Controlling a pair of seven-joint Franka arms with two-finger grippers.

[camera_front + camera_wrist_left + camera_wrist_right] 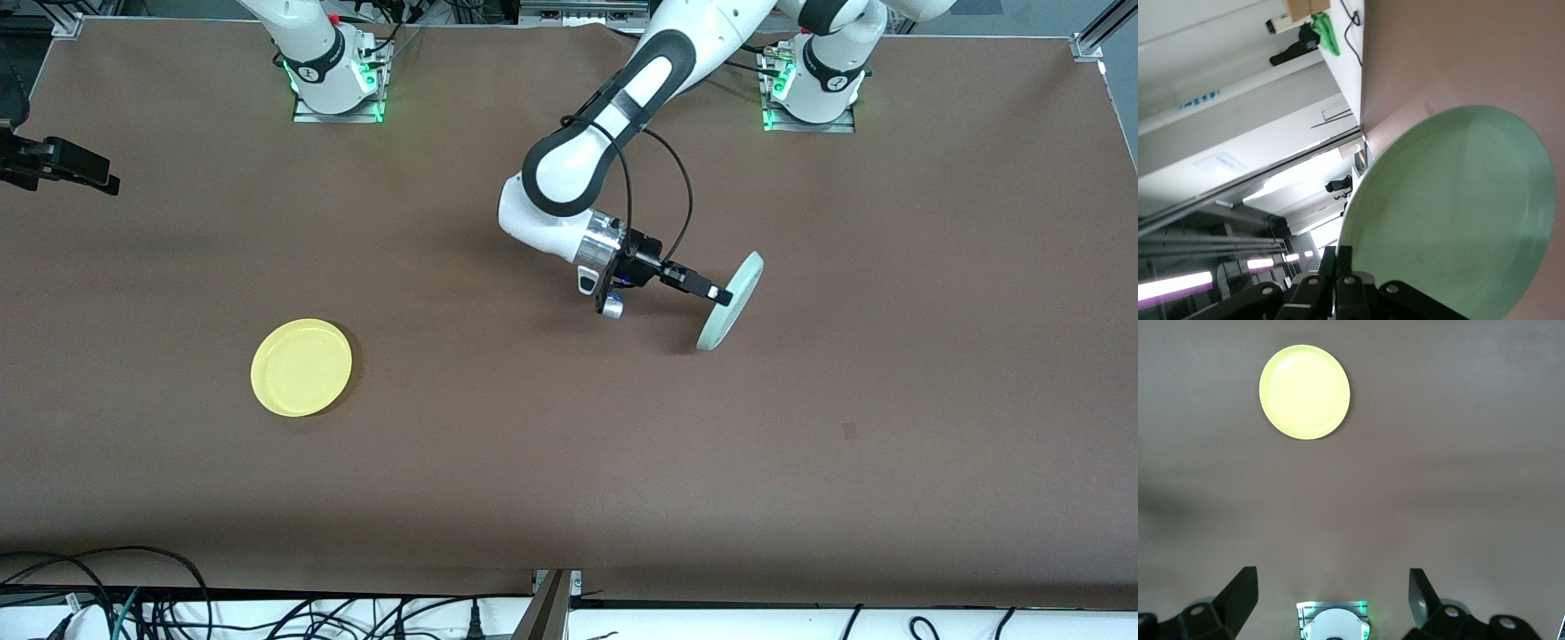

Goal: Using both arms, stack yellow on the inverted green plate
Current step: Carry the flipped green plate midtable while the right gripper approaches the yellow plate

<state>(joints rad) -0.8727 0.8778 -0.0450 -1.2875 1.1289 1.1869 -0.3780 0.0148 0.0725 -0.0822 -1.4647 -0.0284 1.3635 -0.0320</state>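
A brown counter (569,462) fills the front view, with cables along its near edge and the two arm bases at the top. Nearest the front camera, toward the right arm's end, the yellow plate (301,367) lies flat, rim up, untouched and well apart from everything else. Farther from the camera, toward the left arm's end, the green plate (731,300) is tipped up almost on edge, its lower rim at or just above the counter. The left gripper (717,294) is clenched on that plate's rim; the left wrist view shows the plate's hollow face (1458,213) close above the clamped fingers (1338,267). The right gripper (76,167) waits at the edge of the counter at its own arm's end, its fingers (1238,593) spread wide with nothing between them, the yellow plate (1305,391) visible well away.

Progress, as judged: the turning-over of the green plate is under way but unfinished. Still to do: lay it face down, release it, then fetch the yellow plate and set it on top.
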